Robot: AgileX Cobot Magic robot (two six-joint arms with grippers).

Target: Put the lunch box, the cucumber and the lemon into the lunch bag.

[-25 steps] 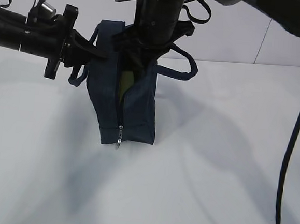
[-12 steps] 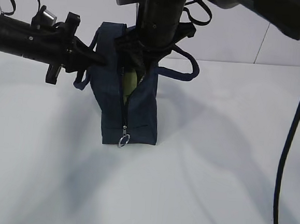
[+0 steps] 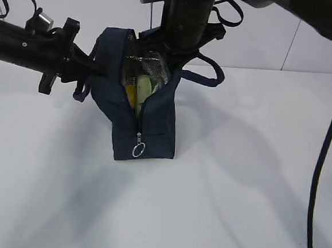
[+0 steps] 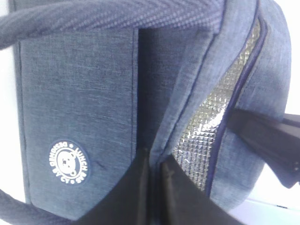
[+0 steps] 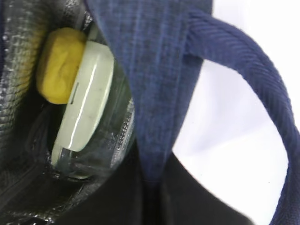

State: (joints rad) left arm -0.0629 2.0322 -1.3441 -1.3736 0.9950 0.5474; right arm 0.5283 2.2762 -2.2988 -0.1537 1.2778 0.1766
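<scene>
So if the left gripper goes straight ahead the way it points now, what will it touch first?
Nothing new: the left gripper is already shut on the lunch bag wall. Straight ahead lies its silver lining; depth is unclear.

Bright, even light washes the white tabletop (image 3: 234, 210), where soft grey arm shadows spread. Both wrist views are blurry up close; the silver lining (image 4: 213, 122) glints, backgrounds overexposed white.

One navy lunch bag (image 3: 145, 128), two loop handles on it, one silver ring pull (image 3: 138, 150) (at its 6 o'clock), one pale-lidded lunch box (image 5: 86, 105) inside, one yellow lemon (image 5: 58, 63) at its 10 o'clock, two grippers: left gripper (image 4: 154, 187), right gripper (image 5: 150, 197)
</scene>
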